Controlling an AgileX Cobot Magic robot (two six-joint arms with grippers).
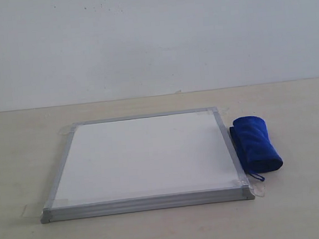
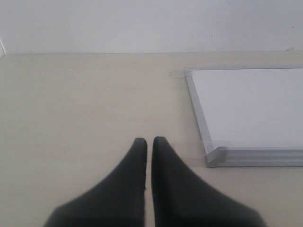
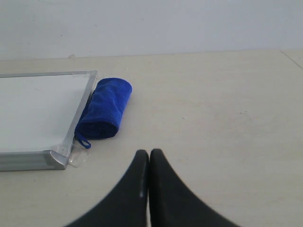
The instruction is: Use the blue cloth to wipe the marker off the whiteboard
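The blue cloth lies on the counter just beside the right frame of the whiteboard, its long axis along that edge. The right tool, jaws pressed together and empty, is the nearer; the left tool, likewise closed, sits beyond the board's opposite side.

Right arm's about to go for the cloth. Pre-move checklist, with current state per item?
1. Access to the blue cloth: ok, uncovered, lying along the whiteboard frame on the right arm's side.
2. The right gripper open for a grasp: not ok, shut.
3. The left gripper off the whiteboard: ok, shut, over bare table.
4. The whiteboard flat on the table: ok.
5. Location of the marker line: cannot tell, the board looks blank in every view.
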